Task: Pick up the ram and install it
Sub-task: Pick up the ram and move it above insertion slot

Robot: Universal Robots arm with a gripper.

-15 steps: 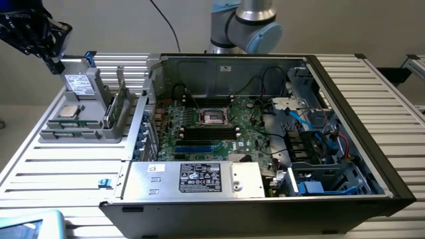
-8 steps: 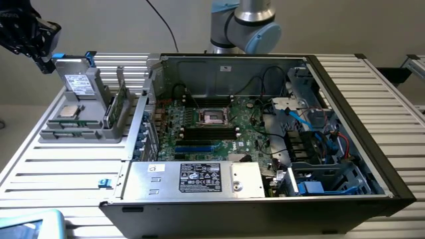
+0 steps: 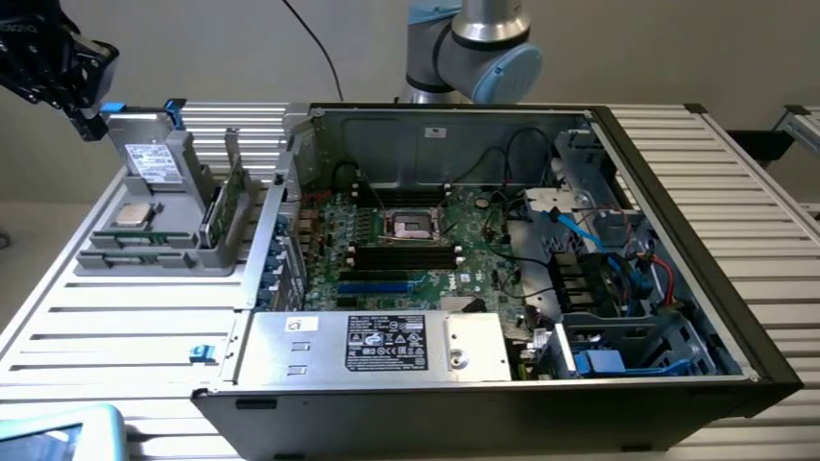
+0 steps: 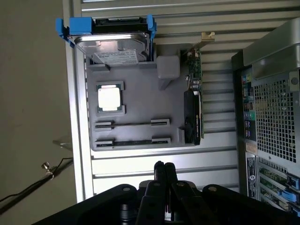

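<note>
Ram [image 4: 131, 141]: a slim stick is seen edge-on, seated in one of two long slots of the grey holder [image 4: 136, 93], near the square processor chip [image 4: 110, 98].
Tool [image 4: 164, 165]: fingers are pressed together with nothing pinched, held apart from the ram over the slatted surface [image 4: 140, 161].
Holder: a hard drive [image 4: 112, 42] and a green expansion card [image 4: 194, 112] are also carried; the open computer case [image 3: 436, 144] is placed just beside it.

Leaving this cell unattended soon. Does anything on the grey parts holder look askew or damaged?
Nothing stands out. Both ram sticks lie straight in their slots on the holder, the processor chip sits square in its recess, and the hard drive and expansion card sit in their cradles. The shut fingers touch none of them.
</note>
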